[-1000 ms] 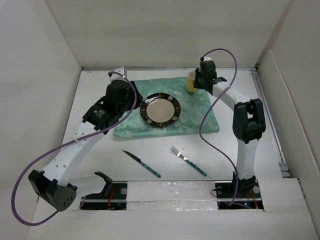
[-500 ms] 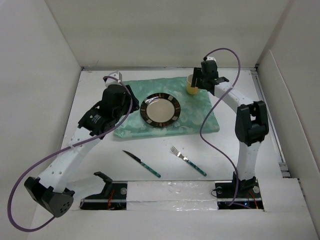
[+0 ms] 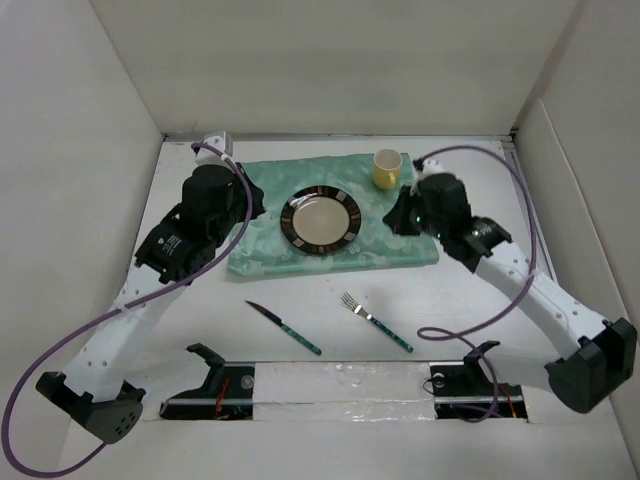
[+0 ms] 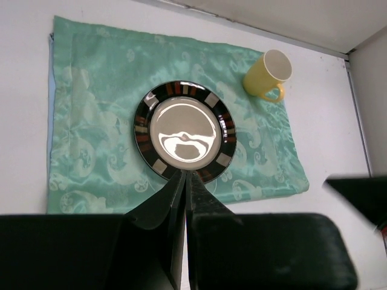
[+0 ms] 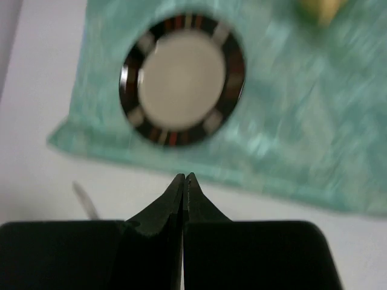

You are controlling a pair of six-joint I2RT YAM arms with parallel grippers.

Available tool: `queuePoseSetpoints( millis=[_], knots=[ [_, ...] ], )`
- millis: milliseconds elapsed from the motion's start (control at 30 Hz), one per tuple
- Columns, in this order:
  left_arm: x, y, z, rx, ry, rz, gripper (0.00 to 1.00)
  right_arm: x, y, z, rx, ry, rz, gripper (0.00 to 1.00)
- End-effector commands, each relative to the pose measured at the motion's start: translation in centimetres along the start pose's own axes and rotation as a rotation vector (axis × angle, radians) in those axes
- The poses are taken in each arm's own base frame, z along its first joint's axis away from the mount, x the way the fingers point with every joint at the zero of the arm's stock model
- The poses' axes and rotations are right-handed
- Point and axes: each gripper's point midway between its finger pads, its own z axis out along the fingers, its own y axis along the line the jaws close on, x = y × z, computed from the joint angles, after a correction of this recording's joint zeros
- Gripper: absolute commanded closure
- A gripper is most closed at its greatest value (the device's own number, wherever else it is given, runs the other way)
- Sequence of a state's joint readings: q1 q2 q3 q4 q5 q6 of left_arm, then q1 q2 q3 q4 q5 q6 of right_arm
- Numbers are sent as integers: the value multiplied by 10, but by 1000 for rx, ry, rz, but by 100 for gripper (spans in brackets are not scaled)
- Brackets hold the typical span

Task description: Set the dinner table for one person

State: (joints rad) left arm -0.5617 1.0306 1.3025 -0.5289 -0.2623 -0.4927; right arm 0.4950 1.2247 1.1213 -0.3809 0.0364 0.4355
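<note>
The white dinner table [image 3: 300, 290] carries a mint-green cloth [image 3: 385, 240]. On the cloth lie a dark-rimmed plate [image 3: 320, 220] and, at the far right corner, an upright yellow cup [image 3: 387, 168]. A knife [image 3: 285, 328] and a fork [image 3: 376, 322] rest on the bare table near the arms. My left gripper [image 3: 257, 200] hovers over the cloth's left end, shut and empty, and in the left wrist view its tips [image 4: 185, 173] line up with the plate's [image 4: 184, 130] near rim. My right gripper [image 3: 398, 222], also shut and empty, hangs over the cloth's right part, pointing at the plate [image 5: 182, 78].
White walls close the table in on the left, back and right. A purple cable [image 3: 440, 330] loops from the right arm down near the fork. The cup [image 4: 268, 75] stands free of both grippers. A pale sliver [image 5: 84, 199] on the table shows blurred in the right wrist view.
The right gripper has let go of the cup, pulled back toward the near right and shut. The left gripper has drawn left, away from the plate, and shut.
</note>
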Motion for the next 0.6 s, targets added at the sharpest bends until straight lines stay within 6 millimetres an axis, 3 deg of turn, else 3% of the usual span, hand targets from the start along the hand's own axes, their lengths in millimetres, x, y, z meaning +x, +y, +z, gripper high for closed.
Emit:
queuePoseSetpoints(
  millis=[0, 67, 100, 133, 167, 367, 567],
  knots=[
    [-29, -11, -16, 49, -79, 24, 100, 110, -8, -38, 44, 343, 55, 100],
    [-34, -10, -16, 53, -94, 26, 95, 137, -15, -60, 71, 395, 102, 96],
    [-36, -12, -18, 66, -102, 25, 93, 153, -20, -71, 91, 455, 110, 77],
    [-35, -13, -17, 79, -95, 25, 90, 167, -26, -75, 109, 500, 121, 66],
    [-37, -15, -15, 102, -97, 24, 86, 192, -28, -85, 119, 603, 144, 43],
    [-41, -23, -13, 141, -110, 32, 84, 238, -33, -90, 165, 792, 79, 32],
    [-48, -26, -16, 154, -134, 44, 83, 263, -26, -87, 171, 914, -73, 28]
  ],
)
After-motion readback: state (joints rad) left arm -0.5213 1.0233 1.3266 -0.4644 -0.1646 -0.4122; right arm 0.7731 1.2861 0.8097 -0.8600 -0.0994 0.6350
